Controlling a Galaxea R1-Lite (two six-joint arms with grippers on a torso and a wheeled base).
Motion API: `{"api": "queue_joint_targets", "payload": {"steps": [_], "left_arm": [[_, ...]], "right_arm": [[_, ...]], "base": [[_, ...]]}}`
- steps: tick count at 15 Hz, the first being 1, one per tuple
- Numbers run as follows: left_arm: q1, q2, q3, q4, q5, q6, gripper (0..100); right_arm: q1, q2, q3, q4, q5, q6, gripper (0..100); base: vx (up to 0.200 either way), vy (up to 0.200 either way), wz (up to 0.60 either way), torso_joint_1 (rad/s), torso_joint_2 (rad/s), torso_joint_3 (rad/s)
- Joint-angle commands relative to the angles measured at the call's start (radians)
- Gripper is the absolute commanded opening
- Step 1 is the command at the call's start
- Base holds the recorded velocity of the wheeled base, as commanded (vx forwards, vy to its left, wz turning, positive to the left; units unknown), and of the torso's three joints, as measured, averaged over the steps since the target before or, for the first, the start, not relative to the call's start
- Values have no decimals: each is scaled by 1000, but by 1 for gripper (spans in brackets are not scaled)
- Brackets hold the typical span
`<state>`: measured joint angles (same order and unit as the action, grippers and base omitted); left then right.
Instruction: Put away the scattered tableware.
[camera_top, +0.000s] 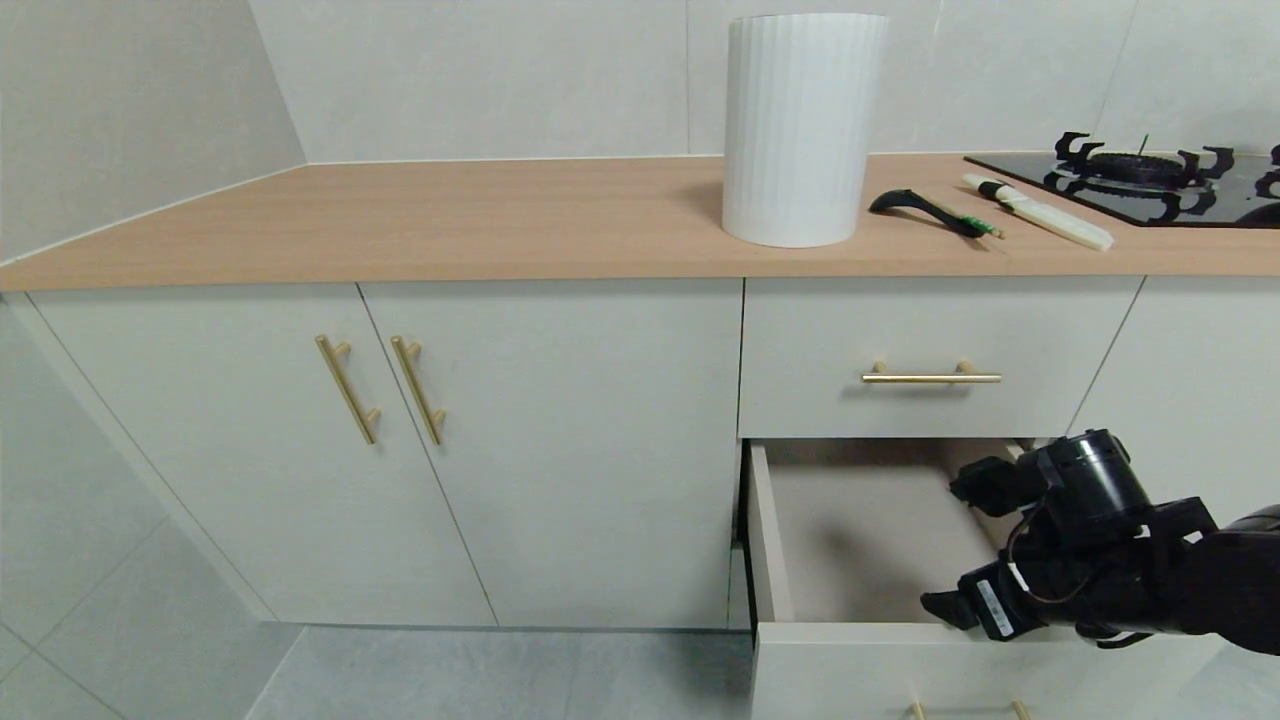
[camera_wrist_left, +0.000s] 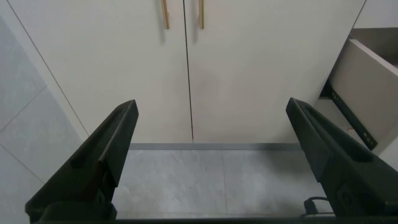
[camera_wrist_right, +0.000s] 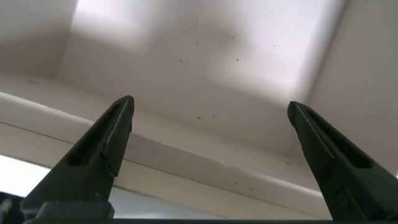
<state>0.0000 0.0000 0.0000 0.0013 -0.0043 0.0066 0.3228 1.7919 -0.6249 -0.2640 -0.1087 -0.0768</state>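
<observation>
Black spoon (camera_top: 925, 211), handle rightward, bowl leftward

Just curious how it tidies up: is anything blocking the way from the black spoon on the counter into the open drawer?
Nothing visible does. The black spoon lies free on the counter, and the open drawer below looks bare, apart from the right tool hanging open over it.
</observation>
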Motion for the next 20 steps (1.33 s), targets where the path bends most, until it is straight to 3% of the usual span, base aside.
{"api": "queue_joint_targets", "payload": {"steps": [1, 13, 20], "left_arm": [[0, 0, 0, -1, 0, 1, 100], [0, 0, 0, 0, 0, 0, 100], [0, 0, 0, 0, 0, 1, 100]], "right_arm": [[4, -26, 1, 32, 0, -11, 100], [147, -161, -4, 488, -23, -112, 100], [196, -180, -1, 586, -57, -121, 100]], "base": [[0, 0, 0, 0, 0, 0], [0, 0, 0, 0, 0, 0], [0, 0, 0, 0, 0, 0]]}}
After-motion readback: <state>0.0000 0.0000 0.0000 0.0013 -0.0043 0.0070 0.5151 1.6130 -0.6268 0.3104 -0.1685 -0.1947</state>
